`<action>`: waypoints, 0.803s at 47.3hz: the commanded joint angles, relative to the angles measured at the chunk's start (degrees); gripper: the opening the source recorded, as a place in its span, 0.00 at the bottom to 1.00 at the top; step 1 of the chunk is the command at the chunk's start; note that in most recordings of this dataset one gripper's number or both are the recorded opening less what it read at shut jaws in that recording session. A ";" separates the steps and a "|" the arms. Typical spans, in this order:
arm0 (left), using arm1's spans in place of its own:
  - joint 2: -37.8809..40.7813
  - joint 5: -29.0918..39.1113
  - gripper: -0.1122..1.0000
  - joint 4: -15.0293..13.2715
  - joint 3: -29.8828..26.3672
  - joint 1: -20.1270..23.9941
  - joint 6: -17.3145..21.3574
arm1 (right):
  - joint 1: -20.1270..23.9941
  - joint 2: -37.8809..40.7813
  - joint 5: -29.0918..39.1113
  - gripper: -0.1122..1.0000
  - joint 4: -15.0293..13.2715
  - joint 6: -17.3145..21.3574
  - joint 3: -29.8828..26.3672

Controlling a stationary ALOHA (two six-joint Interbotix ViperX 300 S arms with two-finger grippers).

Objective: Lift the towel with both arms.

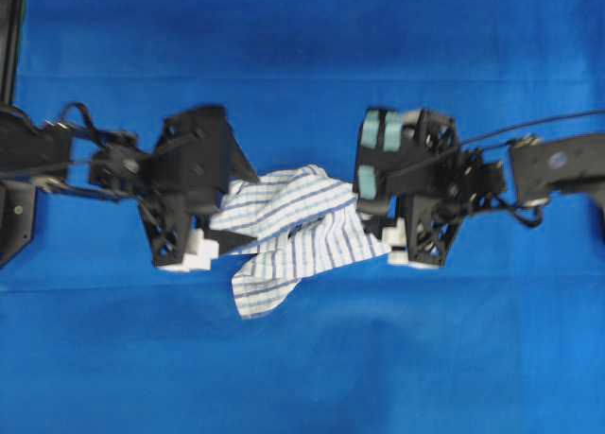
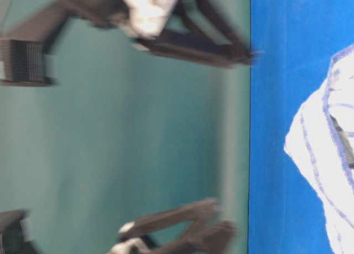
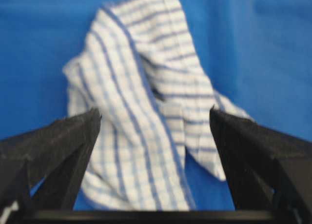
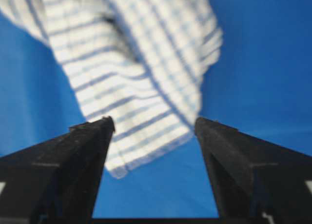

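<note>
No text, label, brand, number or sign can be read in any view. The towel carries only a striped check pattern, and the arms and the blue tabletop show no legible markings; the pictures are also blurred.

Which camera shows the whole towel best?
The overhead view: the whole crumpled towel shows there between both grippers. Each wrist view shows only part of it, blurred, beyond open jaws; the table-level view catches just one edge.
</note>
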 commanded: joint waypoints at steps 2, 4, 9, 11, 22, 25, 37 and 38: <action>4.31 -1.93 0.91 -0.09 -0.09 -0.70 0.18 | 1.23 3.08 -3.69 0.71 0.09 0.18 0.09; 6.15 -2.20 0.91 -0.09 -0.09 -0.70 0.18 | 1.58 4.66 -5.01 0.71 0.26 0.18 0.00; 10.99 -2.72 0.91 -0.09 -0.53 -1.05 0.00 | 2.37 8.35 -8.17 0.71 0.35 0.18 -0.26; 12.48 -3.34 0.91 -0.09 -0.70 -1.32 0.00 | 2.55 9.58 -9.14 0.71 0.53 0.18 -0.35; 18.46 -7.03 0.91 -0.09 -0.88 -2.81 0.09 | 2.81 14.15 -12.39 0.71 1.41 0.18 -0.44; 19.42 -7.38 0.91 -0.09 -0.79 -2.81 0.09 | 2.81 14.85 -12.66 0.71 1.41 0.18 -0.44; 20.57 -7.56 0.89 -0.09 -0.79 -2.81 0.26 | 2.81 16.88 -12.83 0.71 1.32 0.09 -1.14; 20.48 -7.47 0.89 -0.09 -0.88 -2.81 0.26 | 2.81 16.88 -12.83 0.71 1.32 0.09 -1.14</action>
